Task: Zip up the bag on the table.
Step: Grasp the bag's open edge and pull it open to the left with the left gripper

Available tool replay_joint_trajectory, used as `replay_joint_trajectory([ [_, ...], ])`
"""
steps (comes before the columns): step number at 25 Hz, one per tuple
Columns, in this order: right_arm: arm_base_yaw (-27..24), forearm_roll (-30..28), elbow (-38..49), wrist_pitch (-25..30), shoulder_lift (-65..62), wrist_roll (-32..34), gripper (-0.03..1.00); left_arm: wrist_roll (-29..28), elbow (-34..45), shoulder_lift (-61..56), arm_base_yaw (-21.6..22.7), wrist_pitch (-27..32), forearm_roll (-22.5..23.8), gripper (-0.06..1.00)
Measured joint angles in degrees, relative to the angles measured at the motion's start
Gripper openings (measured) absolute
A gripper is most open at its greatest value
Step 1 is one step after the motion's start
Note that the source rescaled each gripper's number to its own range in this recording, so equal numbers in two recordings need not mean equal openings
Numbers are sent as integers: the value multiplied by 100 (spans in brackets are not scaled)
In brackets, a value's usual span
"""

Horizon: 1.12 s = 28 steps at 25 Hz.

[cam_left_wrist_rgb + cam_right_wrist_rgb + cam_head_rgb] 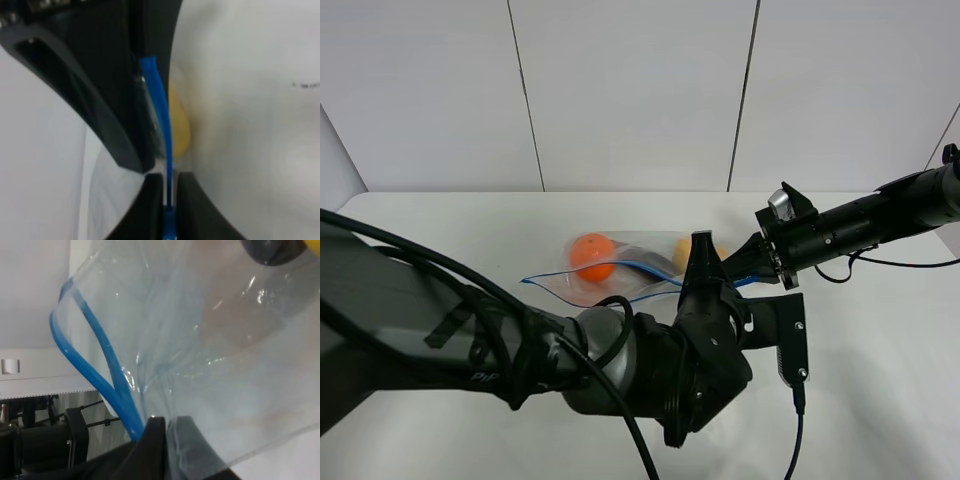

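The bag (640,256) is lying near the middle of the table (880,390), between the two arms; the left gripper (170,200) is pinching the blue zipper strip (159,100) between closed jaws; the right gripper (169,445) is clamping the bag's end just beside the strip, where the two tracks are gaping apart. The plastic is looking thin, soft and slippery, light itself but probably weighed down by the fruit inside; the firmer strip is likely offering the surest hold. A yellow fruit (179,125) is bulging close behind the strip and may be crowding the slide; an orange fruit (592,256) is sitting farther along; the left arm is hiding part of the bag from above.
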Motion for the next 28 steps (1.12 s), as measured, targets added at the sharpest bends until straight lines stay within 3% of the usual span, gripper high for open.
replay_joint_trajectory([
  [16,0,1,0,28,-17,0,0,-55,1003,-552,286,240,388,0],
  [28,0,-10,0,28,-17,0,0,-55,1106,-572,354,403,402,0],
])
